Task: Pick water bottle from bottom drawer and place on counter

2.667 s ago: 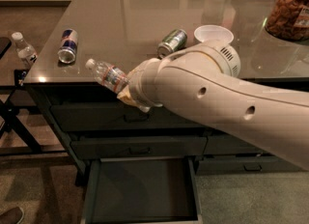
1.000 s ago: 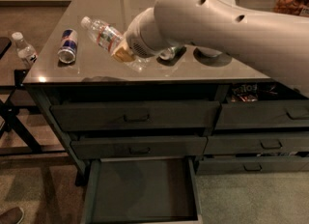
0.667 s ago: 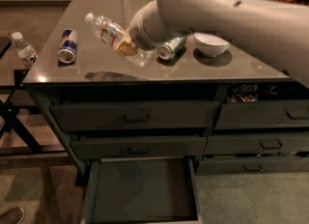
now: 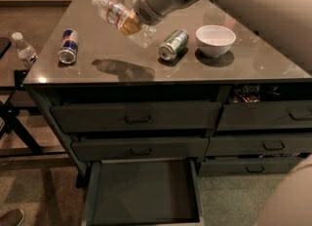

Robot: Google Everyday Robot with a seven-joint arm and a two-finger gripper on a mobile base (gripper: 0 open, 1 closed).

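- The bottom drawer stands open with nothing on its floor, so the pick looks done.
- Above the bench, the tool pinches the tilted water bottle clear of the surface. Setting it down and letting go remain.
- Counted on the bench: one blue can, one green can, one white bowl.
- Bottles: two, the second bottle standing off to the left.

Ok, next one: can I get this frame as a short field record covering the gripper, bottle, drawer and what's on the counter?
counter: holds a blue can, a green can on its side, and a white bowl
bottom drawer: pulled open, floor bare
water bottle: tilted, cap up and to the left, held off the counter
gripper: over the counter's left half, shut on the water bottle
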